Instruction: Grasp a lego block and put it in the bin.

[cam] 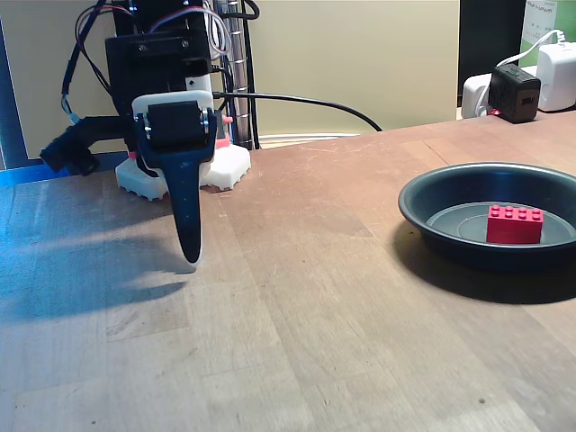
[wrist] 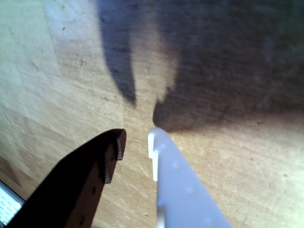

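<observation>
Fixed view: small red studded plastic lego block [cam: 515, 225] sits in round dark metal bin [cam: 423, 202] near table's right edge; my gripper [wrist: 137, 138] slightly parted, empty.

In the fixed view, the counter [cam: 297, 297] lies bare between the arm and the bin [cam: 432, 225], so a hand could pass there freely. Behind, the white base [cam: 229, 166] and a black cable [cam: 306, 99] stand in the way.
</observation>
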